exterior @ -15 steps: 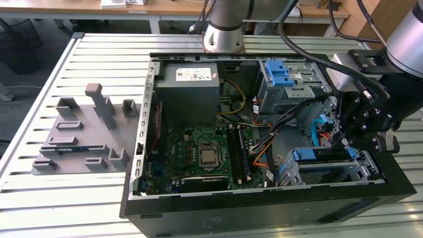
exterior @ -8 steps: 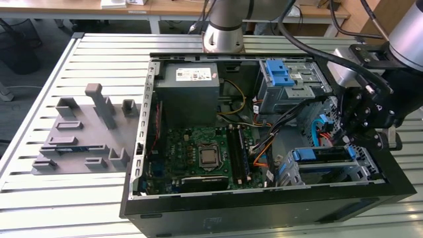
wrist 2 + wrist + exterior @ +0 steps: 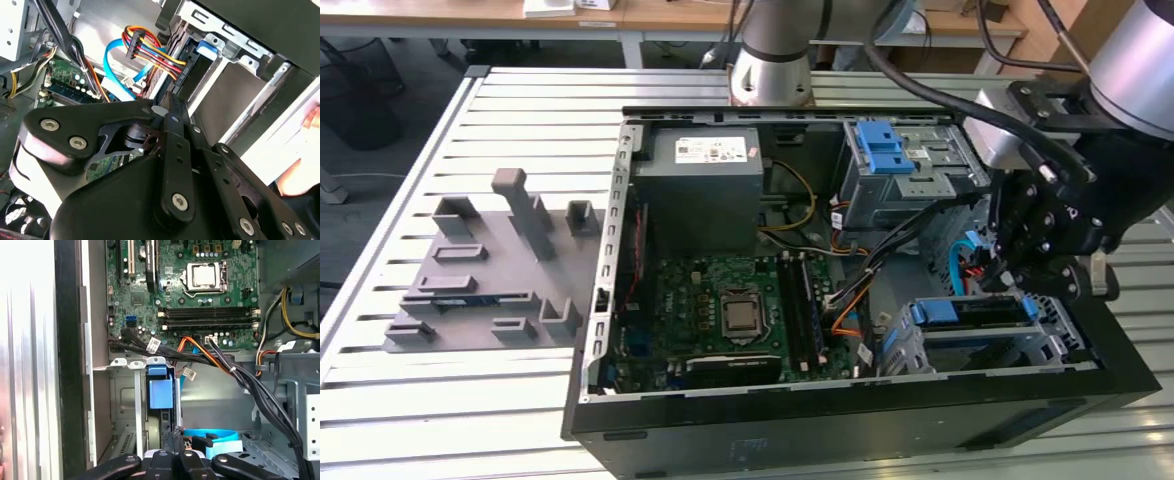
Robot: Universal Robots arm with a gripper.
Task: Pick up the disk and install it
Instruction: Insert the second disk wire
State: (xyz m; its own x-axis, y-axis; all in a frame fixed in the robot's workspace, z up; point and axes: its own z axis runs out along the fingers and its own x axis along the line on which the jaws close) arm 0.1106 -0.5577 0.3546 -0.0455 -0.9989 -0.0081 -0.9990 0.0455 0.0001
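The disk (image 3: pixel 974 312) sits edge-up in the metal drive cage (image 3: pixel 1047 345) at the near corner of the open computer case, on the exterior view's right; its blue rail faces up. In the first wrist view the disk's blue rail (image 3: pixel 160 390) runs down between the cage walls. My gripper (image 3: pixel 1027 280) hangs right above the cage, with its fingers (image 3: pixel 172 440) pressed together at the disk's end and nothing between them. In the second wrist view the gripper (image 3: pixel 171 107) points at the cage slot, where a blue tab of the disk (image 3: pixel 207 47) shows.
The case holds a grey power-supply box (image 3: pixel 698 190), a motherboard (image 3: pixel 734 310) and a blue latch on a grey cage (image 3: pixel 887 150). Bundled cables (image 3: pixel 150 52) run close beside the drive cage. A grey fixture (image 3: pixel 494 270) lies on the slatted table at the exterior view's left.
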